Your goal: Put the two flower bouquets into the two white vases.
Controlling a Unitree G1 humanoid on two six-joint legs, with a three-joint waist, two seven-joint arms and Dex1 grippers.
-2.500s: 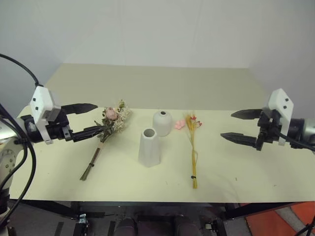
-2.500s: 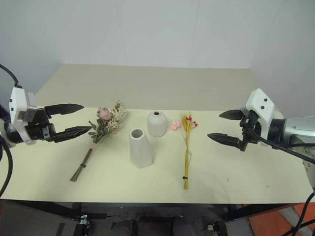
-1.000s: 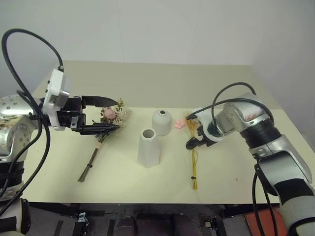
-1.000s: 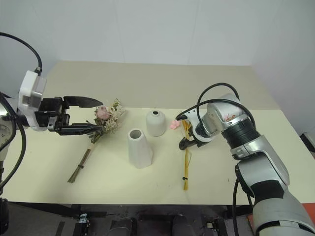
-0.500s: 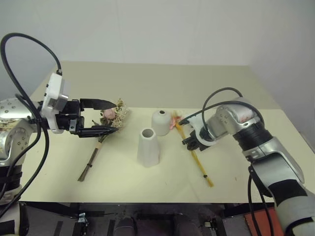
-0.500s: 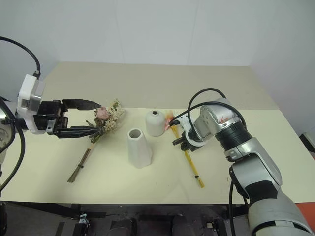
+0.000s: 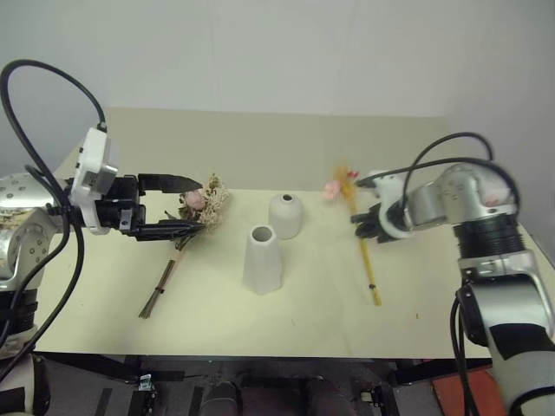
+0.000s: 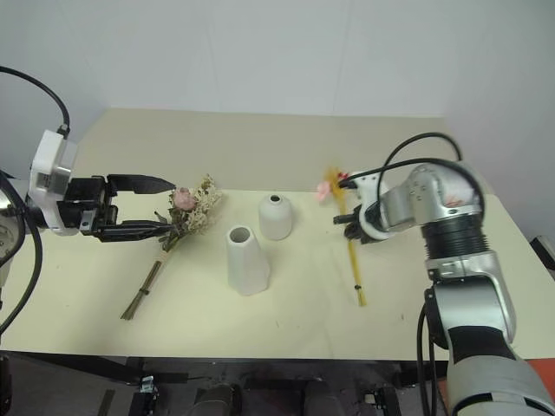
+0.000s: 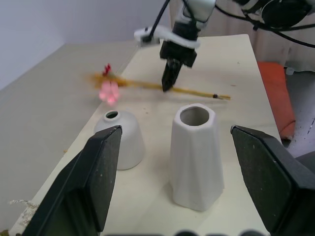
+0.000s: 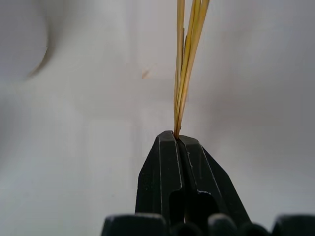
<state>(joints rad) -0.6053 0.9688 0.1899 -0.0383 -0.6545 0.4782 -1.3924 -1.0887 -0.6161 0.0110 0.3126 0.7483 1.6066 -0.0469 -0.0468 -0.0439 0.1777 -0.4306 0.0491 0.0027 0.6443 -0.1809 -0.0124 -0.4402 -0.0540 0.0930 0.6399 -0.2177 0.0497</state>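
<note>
Wheat bunch (image 7: 362, 234) lifted rightward, jaws clamped

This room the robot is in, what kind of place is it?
Probably a lab or test setup: a bare pale table against blank white walls, holding just two white vases and flower bouquets.

The slim bouquet (image 7: 362, 227) of yellow stalks with pink and red flowers sits right of centre, lifted clear of the table, pinched mid-stem, flower heads toward the upper left, cut ends lower right. The bushier bouquet (image 7: 189, 227), with its pink rose, white sprigs and green leaves, lies flat at centre left. The short round vase (image 7: 285, 216) stands upright at centre; the taller tapered vase (image 7: 262, 259) stands just below-left of it.
</note>
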